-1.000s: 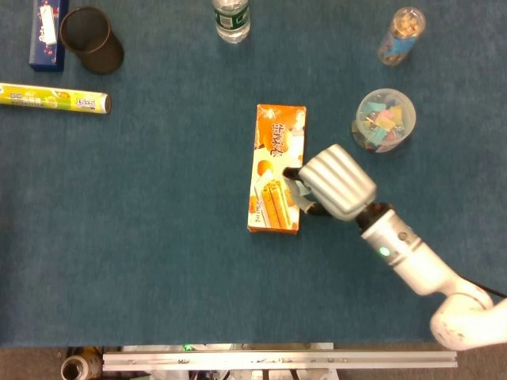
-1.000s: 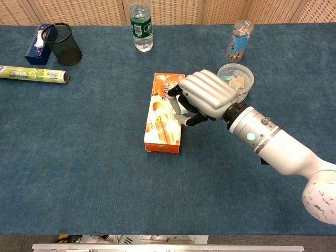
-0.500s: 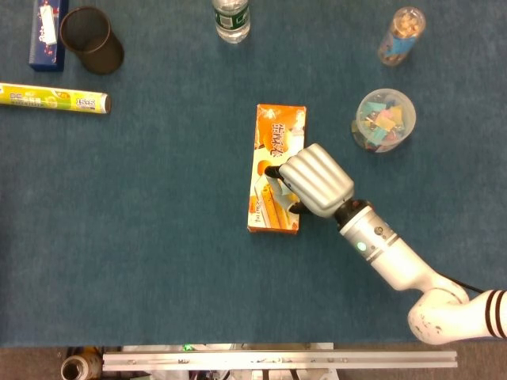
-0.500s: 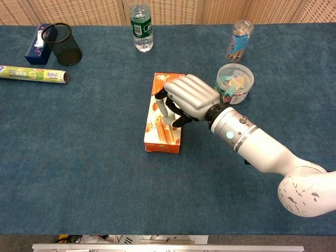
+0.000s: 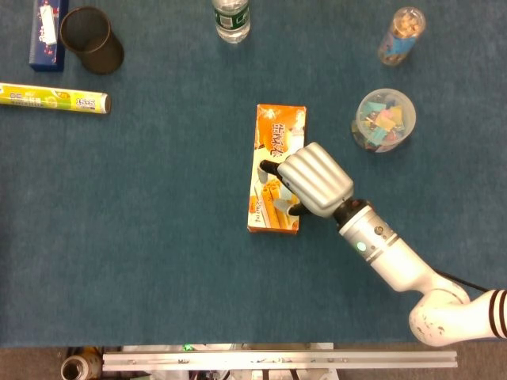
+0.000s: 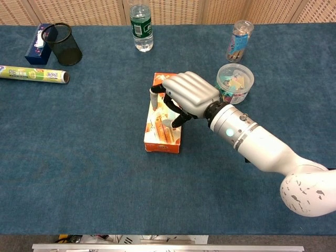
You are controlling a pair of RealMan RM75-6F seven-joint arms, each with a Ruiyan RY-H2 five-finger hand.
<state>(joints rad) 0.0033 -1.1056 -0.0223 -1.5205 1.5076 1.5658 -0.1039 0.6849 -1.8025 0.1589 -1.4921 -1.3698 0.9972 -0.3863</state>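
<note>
- While the box (image 5: 276, 169) lies flat mid-table on the blue cloth, your right hand (image 5: 312, 179) sits over its right half, fingers curled down onto the top face.
- Fingertips (image 6: 155, 93) touch the lid, thumb low by the near edge; I can't tell from either view whether the small light-blue piece is fully out of your grip yet.
- Progress, as I judge it: the small light-blue piece has been brought to the box and is being let go on top of it.
- Against a second ago, you've slid the hand leftward, from the box's right edge to across its face, with the fingers fanned further over it.
- The box itself hasn't budged.
- Left hand: in neither view.
- The tub (image 5: 383, 120) stays just right of your wrist.
</note>
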